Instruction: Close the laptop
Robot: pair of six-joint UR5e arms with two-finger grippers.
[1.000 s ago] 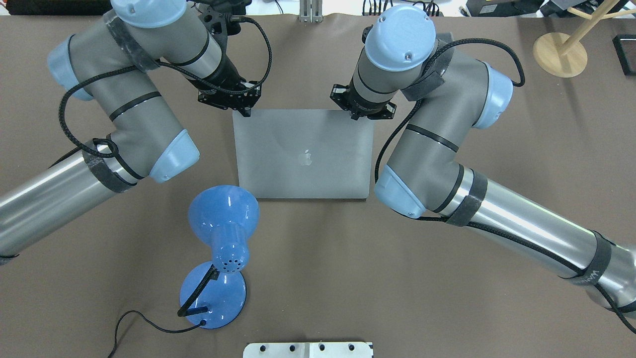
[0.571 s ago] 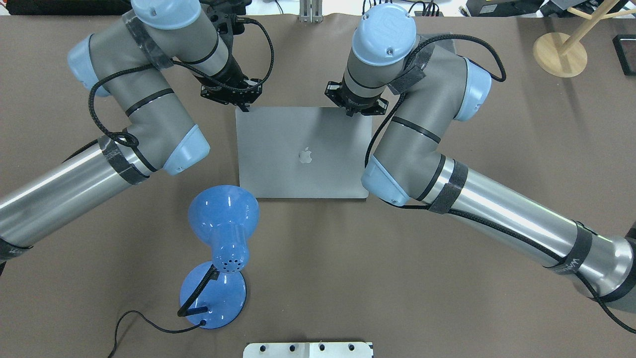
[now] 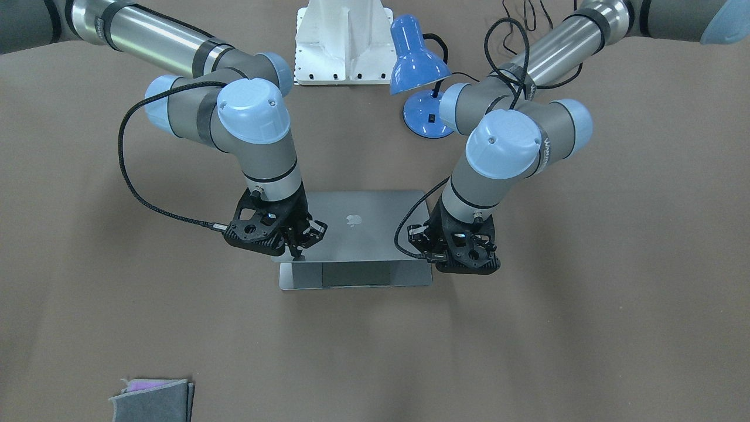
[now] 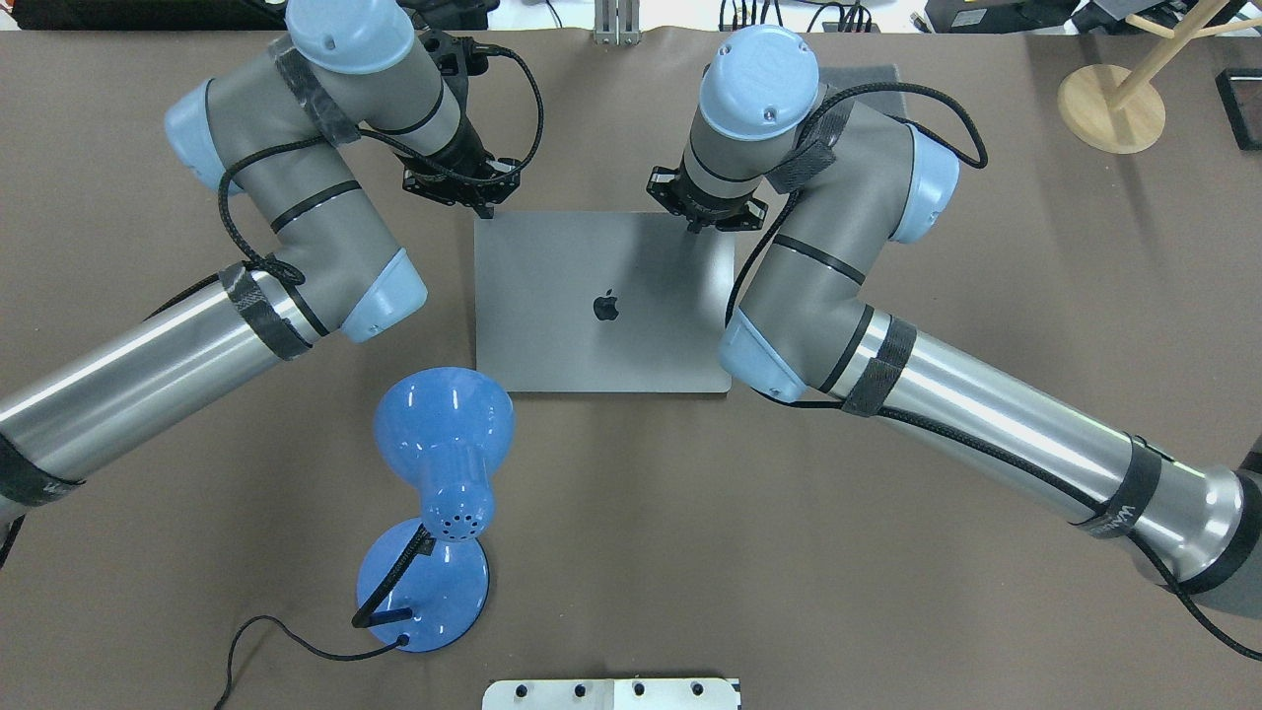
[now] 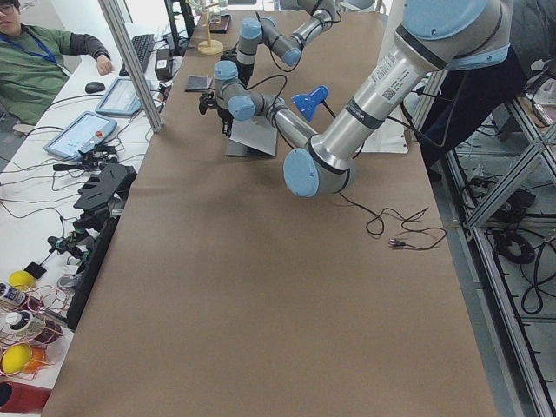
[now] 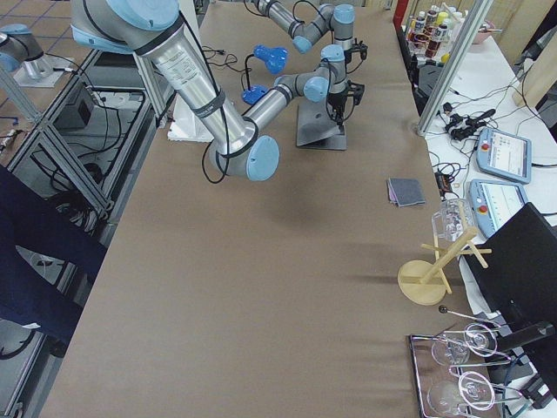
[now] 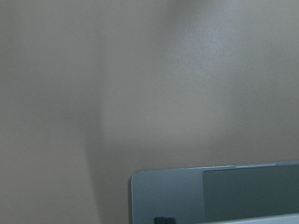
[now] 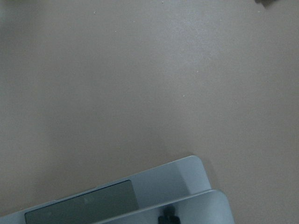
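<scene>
The laptop (image 4: 603, 302) lies mid-worktop (image 4: 690, 552). The left claw (image 4: 485, 207) and right claw (image 4: 698, 225) are at its lid's corners nearest the operators' edge. A lamp (image 4: 441, 463) stands between the laptop and the robot-side edge. A cloth (image 3: 153, 398) lies by the operators' edge, towards the right end.

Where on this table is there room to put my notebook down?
Widest bare stretches: the table's two ends, beyond the arms. Crowded: around the laptop, where the left tool and right tool meet its lid edge, and by the blue lamp.
</scene>
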